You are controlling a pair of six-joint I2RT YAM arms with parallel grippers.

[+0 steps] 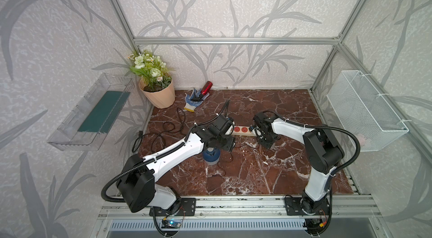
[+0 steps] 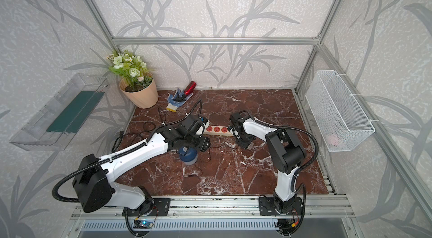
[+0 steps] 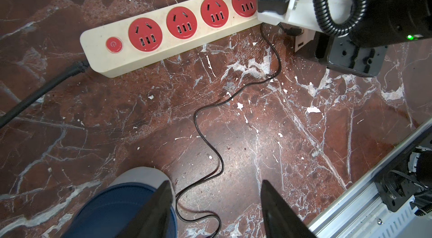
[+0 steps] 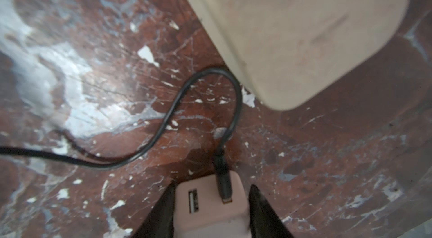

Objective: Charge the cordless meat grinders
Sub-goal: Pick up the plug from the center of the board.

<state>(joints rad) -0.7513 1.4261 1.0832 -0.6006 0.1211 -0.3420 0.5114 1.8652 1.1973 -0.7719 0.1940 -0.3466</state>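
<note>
Plug-in step: the right gripper (image 4: 212, 186) clasps a pale charging adapter (image 4: 210, 215) in its fingers, just beside the power strip (image 4: 292, 49). The left gripper (image 3: 216, 182) hangs released beside the blue meat grinder (image 1: 211, 155), which stands on the counter (image 1: 257, 173). The next move likely calls for aligning the prongs with a red socket (image 3: 145, 34).

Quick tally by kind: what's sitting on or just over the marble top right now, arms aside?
Cordless meat grinder: 1
Power strip: 1
USB charger block: 1
Thin black cable: 1
Red bottle: 1
Work glove: 1
Potted flowers: 1
Total: 7
</note>
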